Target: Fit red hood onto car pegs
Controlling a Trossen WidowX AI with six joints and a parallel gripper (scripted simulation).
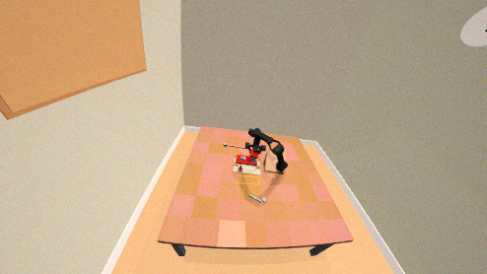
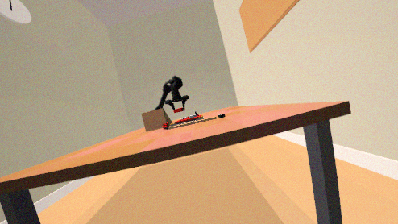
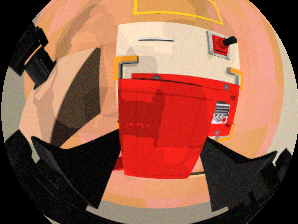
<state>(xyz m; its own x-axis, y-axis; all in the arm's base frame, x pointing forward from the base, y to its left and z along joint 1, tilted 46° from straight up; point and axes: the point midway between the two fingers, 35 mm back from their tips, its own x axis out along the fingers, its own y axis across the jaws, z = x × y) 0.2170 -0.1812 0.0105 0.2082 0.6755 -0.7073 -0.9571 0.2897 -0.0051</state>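
The red hood [image 1: 253, 154] [image 2: 179, 110] [image 3: 160, 150] is off the table, held between the two black fingers of my gripper [image 2: 179, 109] [image 3: 162, 136]. The gripper is shut on it. In the exterior view the hood hangs above the red car chassis [image 1: 240, 160] [image 2: 188, 118] [image 3: 229, 102], with a gap between them. In the wrist view the hood covers much of the chassis. Grey pegs show at the chassis's right side and upper edge; the rest are hidden. A grey-and-white part, perhaps the engine block [image 3: 220, 113], shows partly beside the hood.
A cream base [image 1: 251, 171] [image 3: 165, 55] with orange corner brackets carries a red box with a black lever [image 3: 220, 46]. A brown panel [image 2: 152, 120] [image 3: 80, 102] stands near the arm. A thin rod [image 1: 238, 146] lies beyond the chassis, and a pale tool [image 1: 255, 198] lies nearer the front.
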